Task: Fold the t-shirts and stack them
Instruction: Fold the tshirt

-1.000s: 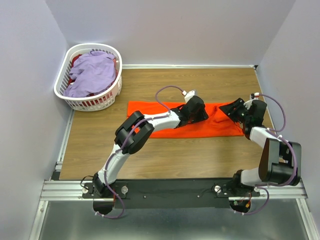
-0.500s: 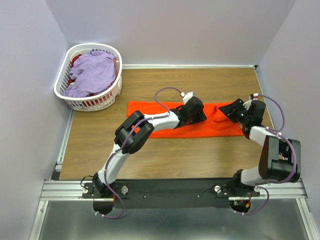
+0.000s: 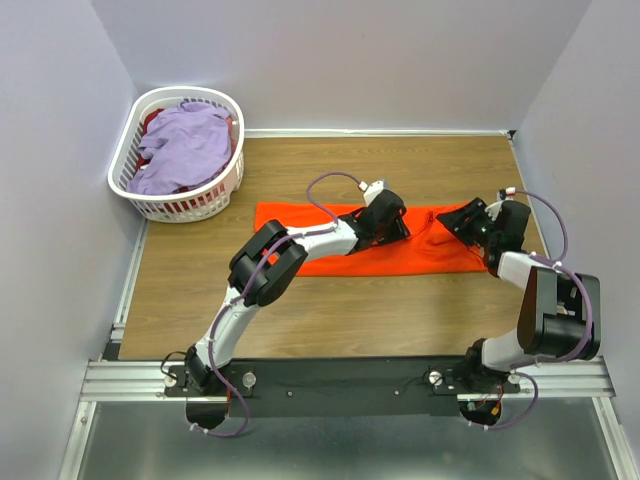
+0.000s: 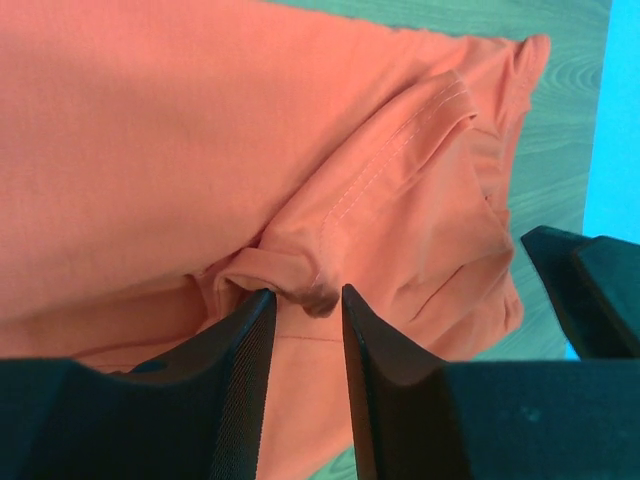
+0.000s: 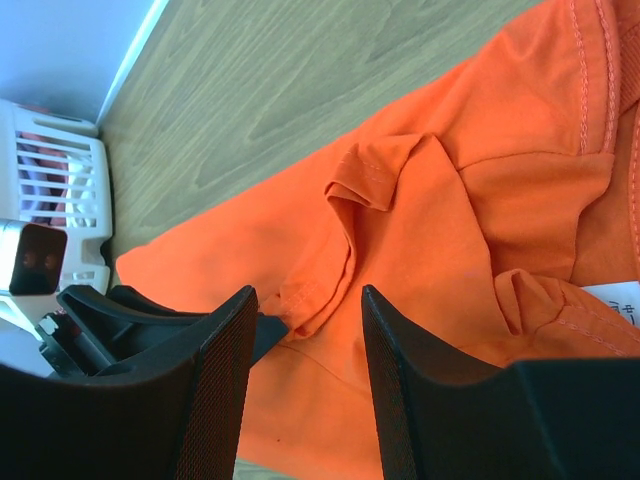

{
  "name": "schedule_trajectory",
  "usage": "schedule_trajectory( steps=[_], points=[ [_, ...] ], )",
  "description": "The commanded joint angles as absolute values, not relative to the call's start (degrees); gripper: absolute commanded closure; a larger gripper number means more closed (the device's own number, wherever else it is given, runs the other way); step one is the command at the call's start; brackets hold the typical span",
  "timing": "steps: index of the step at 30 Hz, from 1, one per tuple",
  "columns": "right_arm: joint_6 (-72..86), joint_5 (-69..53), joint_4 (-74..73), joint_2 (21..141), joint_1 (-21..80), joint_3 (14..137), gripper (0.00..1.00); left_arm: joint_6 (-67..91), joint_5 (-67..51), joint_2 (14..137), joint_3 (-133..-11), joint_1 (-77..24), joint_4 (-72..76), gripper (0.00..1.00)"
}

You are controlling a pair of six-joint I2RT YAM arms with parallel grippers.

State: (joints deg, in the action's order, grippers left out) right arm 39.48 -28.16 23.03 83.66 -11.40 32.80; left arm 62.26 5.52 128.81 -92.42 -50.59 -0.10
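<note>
The orange t-shirt (image 3: 330, 240) lies as a long flat strip across the middle of the table. My left gripper (image 3: 400, 227) rests on its right half; in the left wrist view it (image 4: 305, 295) stands nearly closed, closing around a raised sleeve fold (image 4: 300, 285) at the tips. My right gripper (image 3: 458, 218) hovers open and empty over the shirt's right end. In the right wrist view it (image 5: 307, 292) frames the same fold (image 5: 320, 300), and the white neck label (image 5: 615, 300) shows at the right edge. The lavender t-shirt (image 3: 185, 145) lies in the basket.
The white slotted laundry basket (image 3: 135, 195) stands at the back left corner, with some red cloth under the lavender tee; it also shows in the right wrist view (image 5: 50, 180). Grey walls close in the left, back and right sides. Bare wood (image 3: 400, 310) lies in front of the shirt.
My left gripper has barely moved on the shirt. The right gripper has barely moved.
</note>
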Motion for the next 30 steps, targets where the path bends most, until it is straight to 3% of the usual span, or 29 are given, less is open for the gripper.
schedule_trajectory(
  steps=[1,6,11,18,25,30],
  points=[
    [39.9,-29.9,24.9,85.0,-11.1,32.6,0.47,62.6,5.3,130.8,-94.3,-50.4,-0.3,0.60],
    [39.9,-29.7,25.1,86.5,-11.1,33.0,0.47,62.8,4.8,131.0,-94.0,-50.3,-0.3,0.69],
    [39.9,-29.5,25.1,88.0,-11.1,34.3,0.47,62.8,4.6,129.6,-93.2,-49.8,1.1,0.91],
    [40.9,-29.2,25.2,91.1,-11.1,36.9,0.48,61.3,4.9,125.9,-90.8,-48.8,1.7,0.91],
    [42.5,-30.1,25.3,95.1,-11.2,40.3,0.61,61.1,2.5,126.1,-90.4,-47.8,2.5,0.91],
    [43.4,-30.4,25.1,97.7,-11.2,41.6,0.65,60.8,1.8,126.7,-91.1,-47.6,2.7,0.91]
  ],
)
